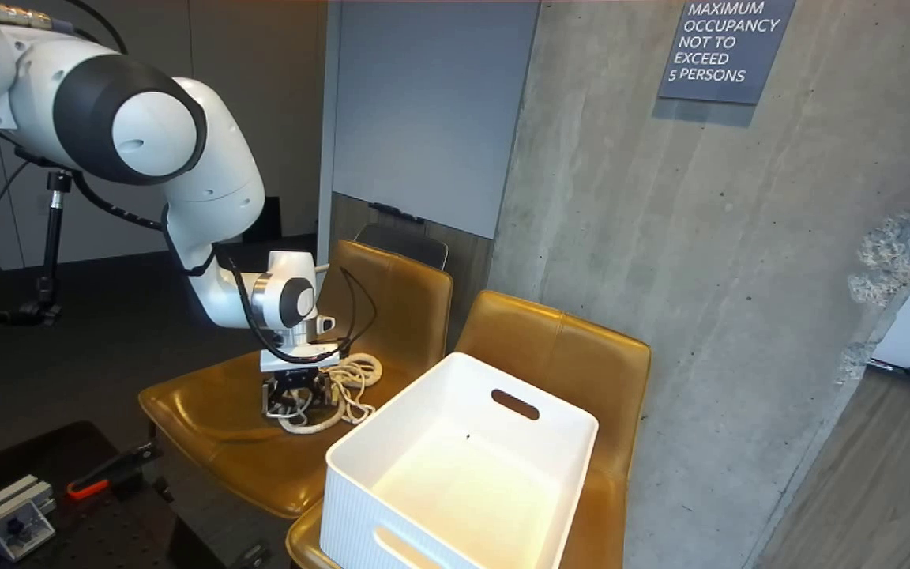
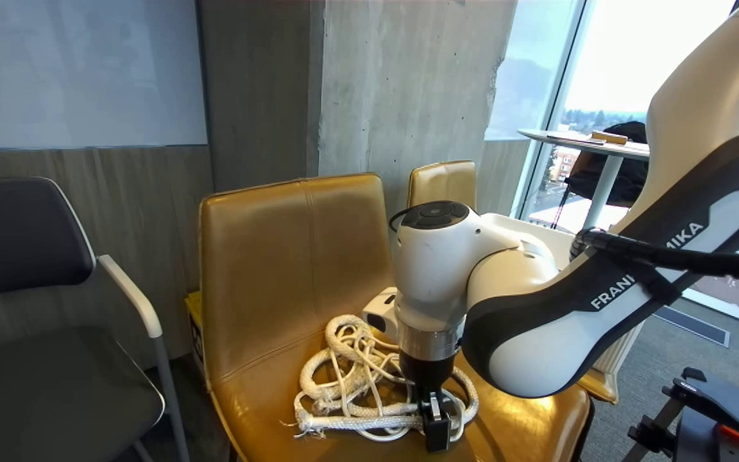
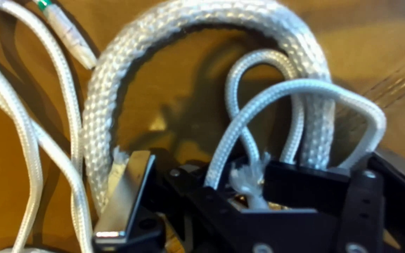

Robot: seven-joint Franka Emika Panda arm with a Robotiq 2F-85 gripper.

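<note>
Low over the brown chair [image 2: 280, 269], my claw [image 2: 436, 431] hangs among loops of white rope [image 2: 363, 423] lying on the seat [image 2: 251, 410], its fingers [image 3: 123, 200] nearly together

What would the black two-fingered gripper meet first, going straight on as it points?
Probably the white braided rope lying below the gripper, before the smooth brown leather chair seat under it.
</note>
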